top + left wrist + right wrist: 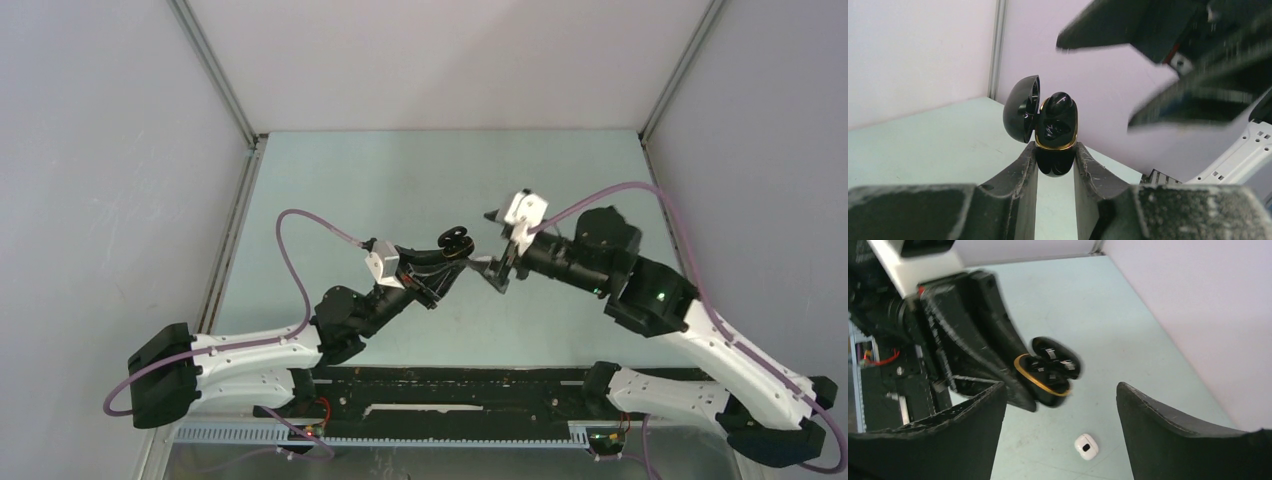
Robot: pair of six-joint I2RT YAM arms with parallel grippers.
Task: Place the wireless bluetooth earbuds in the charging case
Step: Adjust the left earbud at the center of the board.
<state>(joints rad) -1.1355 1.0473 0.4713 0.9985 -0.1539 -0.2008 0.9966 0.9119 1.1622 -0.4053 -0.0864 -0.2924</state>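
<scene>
1. Presently, the left gripper (1055, 151) is seen clamped on the charging case (1056, 131), a glossy black shell with a gold rim, held above the table (400, 180).
2. The lid (1022, 107) is swung open to one side. The case's lower body is hidden between the fingers (1025, 170).
3. Rounded black forms are seen in the case's mouth. Whether they are earbuds cannot be told.
4. The right gripper (1059, 387) is spread wide with nothing held. It is placed just beside the case's open side, and its jaws are blurred in the left wrist view.
5. One small white object (1086, 446) is found loose on the table, apart from both grippers.
6. The work area is bounded by pale walls (100, 150).
</scene>
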